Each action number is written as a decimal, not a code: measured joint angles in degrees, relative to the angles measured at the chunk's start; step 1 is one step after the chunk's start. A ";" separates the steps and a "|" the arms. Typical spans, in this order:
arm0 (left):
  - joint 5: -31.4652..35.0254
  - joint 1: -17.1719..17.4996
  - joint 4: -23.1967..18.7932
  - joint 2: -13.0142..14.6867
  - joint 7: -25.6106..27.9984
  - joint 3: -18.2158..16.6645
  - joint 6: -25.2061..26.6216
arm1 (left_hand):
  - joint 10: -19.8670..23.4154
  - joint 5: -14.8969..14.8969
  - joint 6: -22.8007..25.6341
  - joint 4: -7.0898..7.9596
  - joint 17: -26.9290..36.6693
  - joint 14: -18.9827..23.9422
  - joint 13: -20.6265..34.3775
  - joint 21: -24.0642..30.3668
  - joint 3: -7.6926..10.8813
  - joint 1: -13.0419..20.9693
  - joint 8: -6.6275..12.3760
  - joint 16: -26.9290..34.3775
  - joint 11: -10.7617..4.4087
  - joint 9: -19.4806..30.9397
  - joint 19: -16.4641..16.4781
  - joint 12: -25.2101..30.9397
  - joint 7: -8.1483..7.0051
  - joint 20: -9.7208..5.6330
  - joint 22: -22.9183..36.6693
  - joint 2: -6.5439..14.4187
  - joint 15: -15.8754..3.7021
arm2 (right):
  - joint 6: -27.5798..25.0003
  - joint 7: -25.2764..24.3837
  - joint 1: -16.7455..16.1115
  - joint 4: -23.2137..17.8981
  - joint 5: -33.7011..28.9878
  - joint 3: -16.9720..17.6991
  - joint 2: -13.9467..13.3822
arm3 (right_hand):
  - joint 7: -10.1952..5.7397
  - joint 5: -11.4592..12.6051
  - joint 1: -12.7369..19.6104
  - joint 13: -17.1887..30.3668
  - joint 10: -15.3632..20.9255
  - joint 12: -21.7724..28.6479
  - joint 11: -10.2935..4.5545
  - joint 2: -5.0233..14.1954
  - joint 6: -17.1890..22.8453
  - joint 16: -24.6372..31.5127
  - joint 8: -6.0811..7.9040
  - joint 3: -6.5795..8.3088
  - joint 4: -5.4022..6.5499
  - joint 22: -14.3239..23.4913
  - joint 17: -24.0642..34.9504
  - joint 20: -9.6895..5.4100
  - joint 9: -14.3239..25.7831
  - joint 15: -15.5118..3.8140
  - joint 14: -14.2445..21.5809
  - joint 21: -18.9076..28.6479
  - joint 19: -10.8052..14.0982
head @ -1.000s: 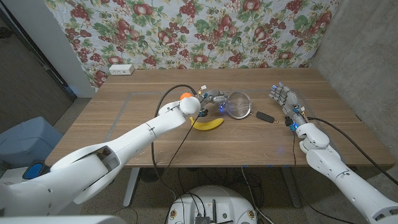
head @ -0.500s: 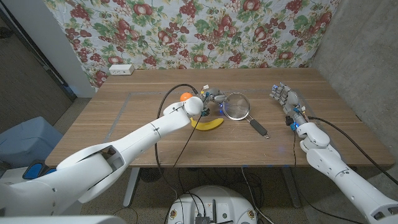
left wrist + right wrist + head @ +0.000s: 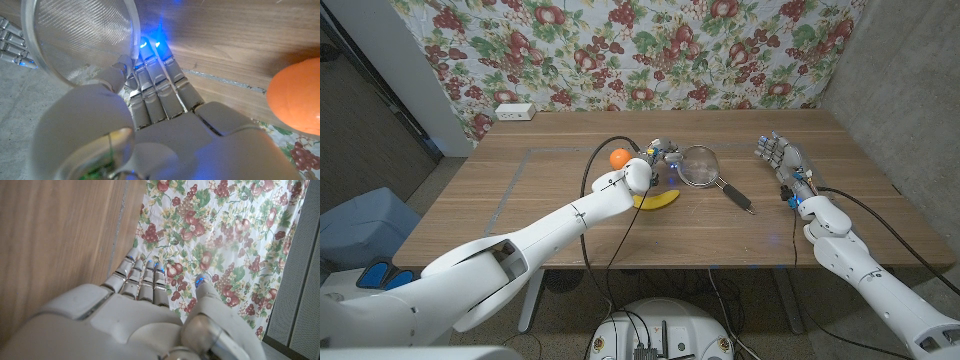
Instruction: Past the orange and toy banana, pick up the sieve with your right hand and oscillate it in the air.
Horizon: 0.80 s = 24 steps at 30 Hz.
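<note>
The sieve [image 3: 701, 166] lies near the middle of the tabletop [image 3: 520, 190], with bare wood between it and the right edge; its bowl sits toward the far edge and its handle runs toward the near right corner. The left hand [image 3: 663, 157] touches the sieve's rim beside the orange [image 3: 618, 157] and toy banana [image 3: 655, 201], though whether it grips cannot be told. The right hand [image 3: 778, 155] stands near the right edge, fingers apart, holding nothing.

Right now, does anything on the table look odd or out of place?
Yes: the left hand is at the sieve, fingers against its rim, though the task gives it to the right hand, which holds nothing.
</note>
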 measured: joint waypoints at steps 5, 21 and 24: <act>-0.11 0.04 0.44 -0.74 0.98 -0.68 0.47 | 0.90 -0.01 0.51 0.01 0.00 0.25 0.00 0.45 -0.47 0.53 -0.17 0.30 0.31 0.31 0.12 0.00 -0.06 0.10 0.00 -0.53 -0.02 | -0.33 -0.34 0.10 0.09 -0.23 -0.01 -0.03 | 0.00 0.00 0.00 0.00 0.00 0.00 0.00 0.00 0.00 0.00 0.00 0.18 -0.66 0.00 -0.24 0.21 0.00 0.21 0.21 0.00 0.21; -4.17 -0.77 0.84 -2.29 1.54 -2.69 3.14 | 2.13 -0.05 1.44 0.17 -0.18 1.22 -0.07 1.78 -0.78 1.21 -0.63 0.62 0.74 0.34 0.61 -0.08 0.28 0.01 0.27 -1.20 0.02 | -4.81 -4.62 -1.38 -3.95 -3.80 -0.63 -3.60 | -0.22 0.45 1.75 0.00 0.09 -0.28 -0.54 -1.74 -0.22 -0.44 -0.28 0.40 -2.15 0.00 -1.33 0.80 0.00 1.32 1.55 -0.77 2.05; -5.05 -1.54 0.84 -2.46 1.16 -2.86 4.04 | 2.13 0.23 1.50 0.36 -0.24 1.23 -0.08 2.01 -0.98 1.21 -0.64 0.62 0.73 0.33 0.61 -0.08 0.34 0.01 0.27 -1.20 0.02 | -6.89 -5.37 -1.86 -5.51 -4.45 -0.75 -5.05 | -0.22 0.45 1.75 0.00 0.09 -0.28 -0.54 -1.74 -0.22 -0.21 -0.29 0.40 -2.14 0.00 -1.33 0.63 0.00 1.14 1.78 -0.77 2.28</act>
